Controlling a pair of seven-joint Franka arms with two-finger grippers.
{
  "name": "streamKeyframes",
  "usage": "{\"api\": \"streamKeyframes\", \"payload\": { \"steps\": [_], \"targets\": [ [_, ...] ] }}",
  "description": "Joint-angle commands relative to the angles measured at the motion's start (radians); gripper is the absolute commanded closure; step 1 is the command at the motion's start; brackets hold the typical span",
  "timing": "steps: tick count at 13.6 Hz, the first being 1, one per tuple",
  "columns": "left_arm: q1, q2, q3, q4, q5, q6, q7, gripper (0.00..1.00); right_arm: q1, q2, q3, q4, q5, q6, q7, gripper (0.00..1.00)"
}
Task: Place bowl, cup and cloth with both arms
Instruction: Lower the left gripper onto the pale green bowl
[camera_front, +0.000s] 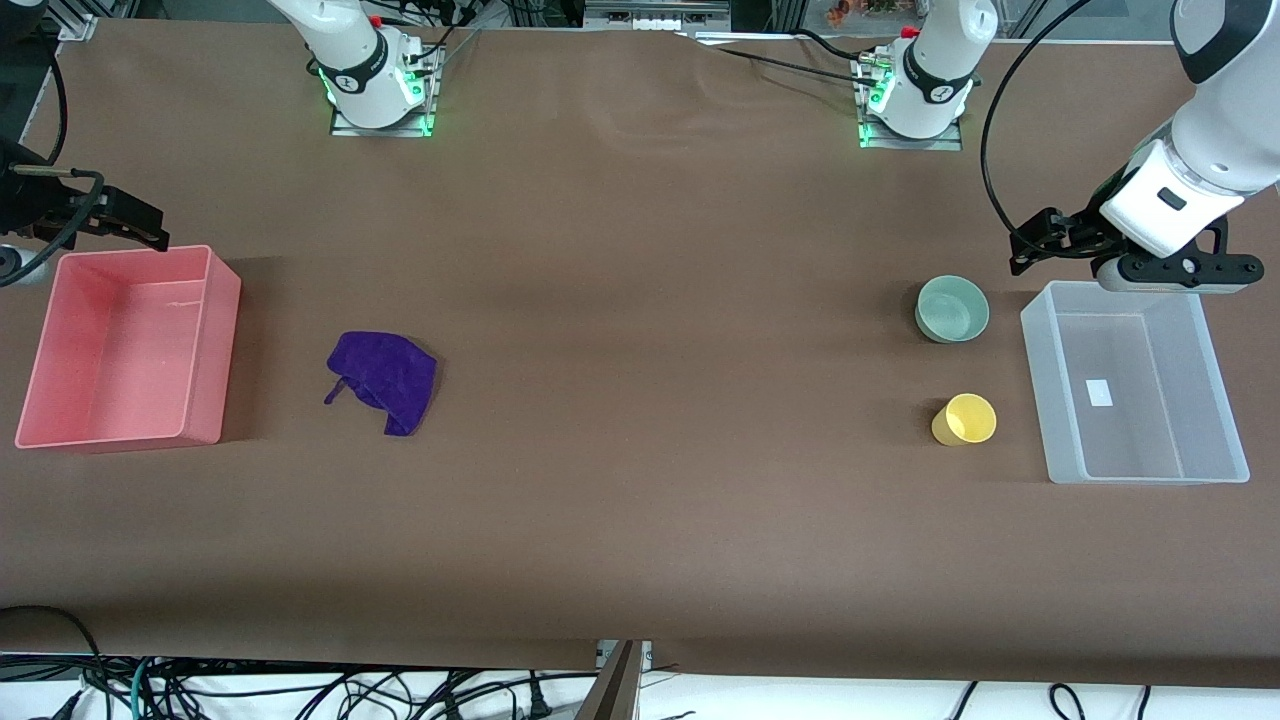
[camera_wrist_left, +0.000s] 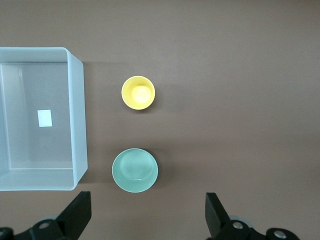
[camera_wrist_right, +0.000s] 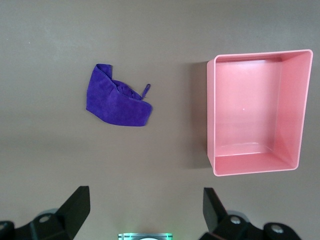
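Observation:
The pale green bowl (camera_front: 952, 308) stands upright on the brown table toward the left arm's end, beside a clear bin. It also shows in the left wrist view (camera_wrist_left: 135, 170). The yellow cup (camera_front: 965, 418) (camera_wrist_left: 138, 92) stands nearer the front camera than the bowl. The purple cloth (camera_front: 385, 380) (camera_wrist_right: 117, 102) lies crumpled toward the right arm's end, beside a pink bin. My left gripper (camera_front: 1035, 245) (camera_wrist_left: 147, 202) is open and empty, up over the table by the bowl and the clear bin's corner. My right gripper (camera_front: 140, 225) (camera_wrist_right: 146, 197) is open and empty over the pink bin's edge.
The clear plastic bin (camera_front: 1040, 400) (camera_wrist_left: 77, 115) holds only a white label. The pink bin (camera_front: 225, 340) (camera_wrist_right: 211, 110) has nothing in it. Both arm bases (camera_front: 375, 80) (camera_front: 910, 90) stand along the table's edge farthest from the front camera. Cables hang below the nearest edge.

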Motion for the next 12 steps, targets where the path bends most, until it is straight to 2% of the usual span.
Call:
{"api": "streamKeyframes", "payload": {
  "steps": [1, 9, 12],
  "targets": [
    [-0.012, 0.013, 0.003, 0.026, -0.008, -0.014, -0.007, 0.00, 0.005, -0.004, 0.001, 0.003, -0.016, 0.003, -0.004, 0.00],
    [-0.009, 0.025, -0.007, 0.028, -0.002, -0.025, 0.002, 0.00, 0.006, -0.002, 0.004, 0.005, -0.016, 0.019, -0.011, 0.00],
    [-0.012, 0.044, -0.008, 0.028, 0.000, -0.172, 0.003, 0.00, 0.005, -0.002, 0.004, 0.005, -0.016, 0.029, -0.011, 0.00]
  ]
}}
